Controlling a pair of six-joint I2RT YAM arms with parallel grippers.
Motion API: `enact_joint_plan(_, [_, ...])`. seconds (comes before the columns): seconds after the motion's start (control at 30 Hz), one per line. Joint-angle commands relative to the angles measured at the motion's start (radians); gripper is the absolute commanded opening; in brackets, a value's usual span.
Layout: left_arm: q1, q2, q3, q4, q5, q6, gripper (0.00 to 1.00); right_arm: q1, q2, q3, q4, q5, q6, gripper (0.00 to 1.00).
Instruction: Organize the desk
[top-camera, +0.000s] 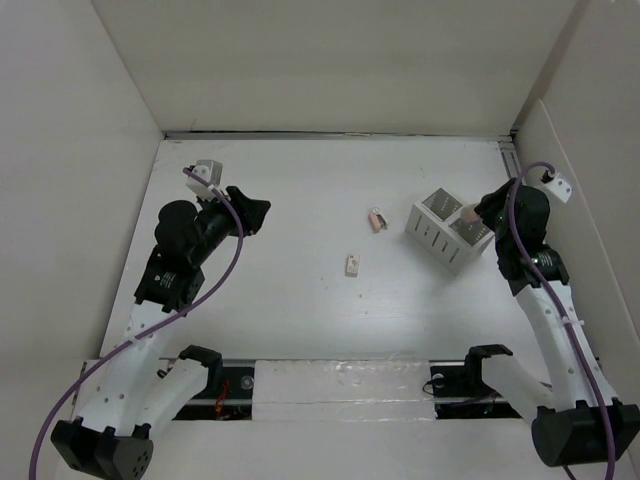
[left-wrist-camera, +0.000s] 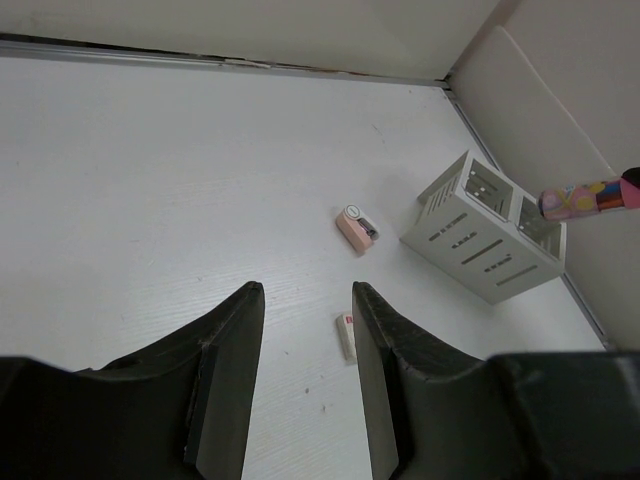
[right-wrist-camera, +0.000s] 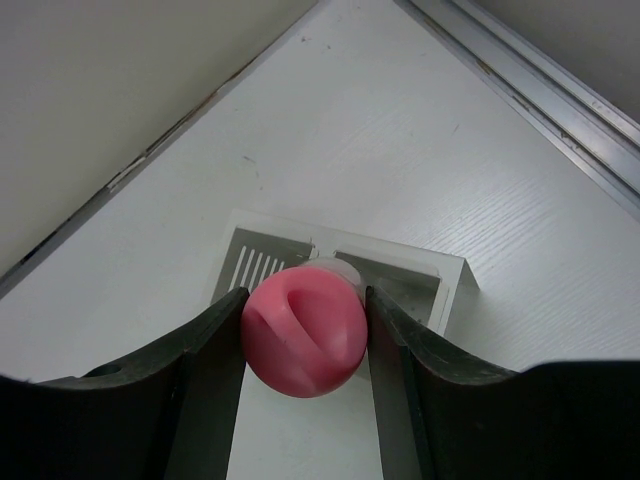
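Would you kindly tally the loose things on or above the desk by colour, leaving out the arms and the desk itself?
Pink: 2 (small pink item lying on the desk; pink round-ended item between the right fingers)
White: 2 (slotted box; small white bar)
Total: 4

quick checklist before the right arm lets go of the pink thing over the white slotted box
1. Grip: right gripper shut on the pink round-ended stick: ok.
2. Position: stick above the white slotted two-compartment box: ok.
3. Aim: centred on one compartment, not the divider: cannot tell.
4. Box upright, openings up: ok.
5. Other arm: left gripper open, empty, away from the box: ok.
6. Leftovers: small pink case and small white block loose on the white desk: not ok.
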Motion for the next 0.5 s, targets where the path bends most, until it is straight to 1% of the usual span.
enact_joint_plan(0.0, [0.001,-0.016,0.021,0.048,0.03,-0.01,0.36,-0.003,0.013,-0.005,-0.005,0.016,0.021,0.22])
enact_joint_plan(0.1, [0.001,-0.021,0.022,0.048,0.028,-0.01,0.36,-0.003,0.021,-0.021,-0.029,0.035,0.023,0.22])
enact_joint_plan(0.2, [0.001,-0.027,0.018,0.048,0.025,-0.012,0.36,-0.003,0.021,-0.035,-0.014,0.032,0.023,0.28])
enact_joint_plan(0.3, [0.001,-0.025,0.022,0.046,0.023,-0.01,0.36,-0.003,0.032,-0.049,0.003,0.036,0.024,0.37])
enact_joint_plan(0.33, [0.001,-0.024,0.021,0.046,0.023,-0.01,0.36,-0.003,0.035,-0.051,0.016,0.019,0.026,0.49])
enact_joint_plan(0.37, [0.001,-0.024,0.021,0.046,0.022,-0.012,0.36,-0.003,0.044,-0.048,0.026,0.01,0.026,0.56])
enact_joint_plan(0.47, [0.001,-0.033,0.021,0.045,0.011,-0.009,0.36,-0.003,0.049,-0.028,0.033,0.004,0.021,0.71])
